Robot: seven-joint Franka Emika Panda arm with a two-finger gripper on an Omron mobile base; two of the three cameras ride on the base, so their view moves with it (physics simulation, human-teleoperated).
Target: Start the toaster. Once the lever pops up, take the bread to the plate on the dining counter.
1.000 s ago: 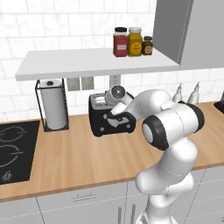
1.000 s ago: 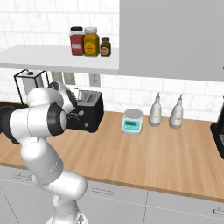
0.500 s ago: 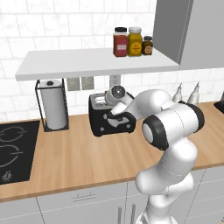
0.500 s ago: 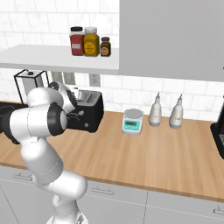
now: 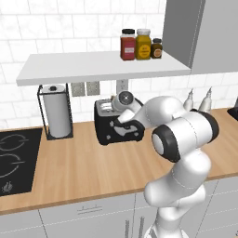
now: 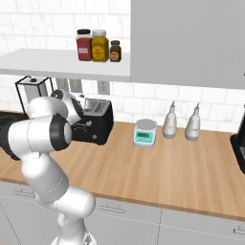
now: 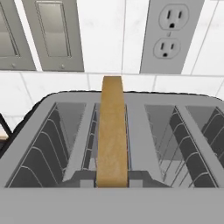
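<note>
The wooden surface (image 5: 83,162) runs along the white-tiled wall, and the toaster (image 5: 104,130) stands on it against that wall; everything below is placed from the toaster. It is a glossy black four-slot box. The white arm (image 5: 181,139) reaches over it from the front, its hand just above the toaster's top. A white shelf (image 5: 93,67) hangs on the wall above the toaster, with three jars on it. A black cooktop (image 5: 14,158) is set into the surface well to the toaster's left in the left base view. A paper towel roll (image 5: 57,116) in a black wire stand is just beside the toaster on that same side. On the other side, in the right base view, a small kitchen scale (image 6: 145,132) sits near the toaster, and two pale bottles (image 6: 170,127) stand beyond the scale. Wall outlets (image 7: 173,35) sit on the tiles right behind the toaster. The bread (image 7: 112,131), a thin tan slice seen edge-on, stands upright in the toaster's second slot from the left in the hand view, its top edge rising above the slot. The tool (image 5: 122,118) hovers over the toaster top with its fingers closed on the bread.
</note>
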